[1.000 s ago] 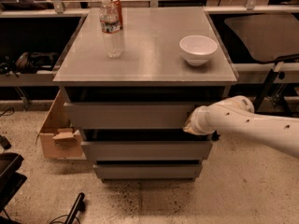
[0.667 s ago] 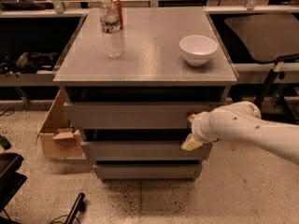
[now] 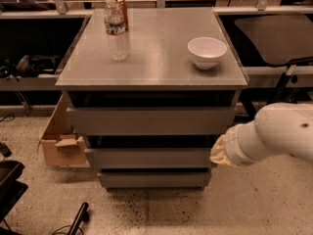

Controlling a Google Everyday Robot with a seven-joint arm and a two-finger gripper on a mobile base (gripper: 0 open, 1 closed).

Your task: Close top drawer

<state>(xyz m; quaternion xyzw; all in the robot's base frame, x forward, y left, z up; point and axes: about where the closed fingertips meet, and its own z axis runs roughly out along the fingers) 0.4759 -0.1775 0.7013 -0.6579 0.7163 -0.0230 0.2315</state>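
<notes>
The gripper (image 3: 218,152) sits at the right end of the middle drawer (image 3: 146,158), just below the top drawer (image 3: 151,120). Whether the gripper is apart or together cannot be determined.

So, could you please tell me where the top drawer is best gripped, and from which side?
On the top drawer, probably the upper edge of its front panel, from the front: it has no handle, and a dark gap under the tabletop leaves that edge free. The gripper is lower, by the middle drawer, at its right end.
</notes>
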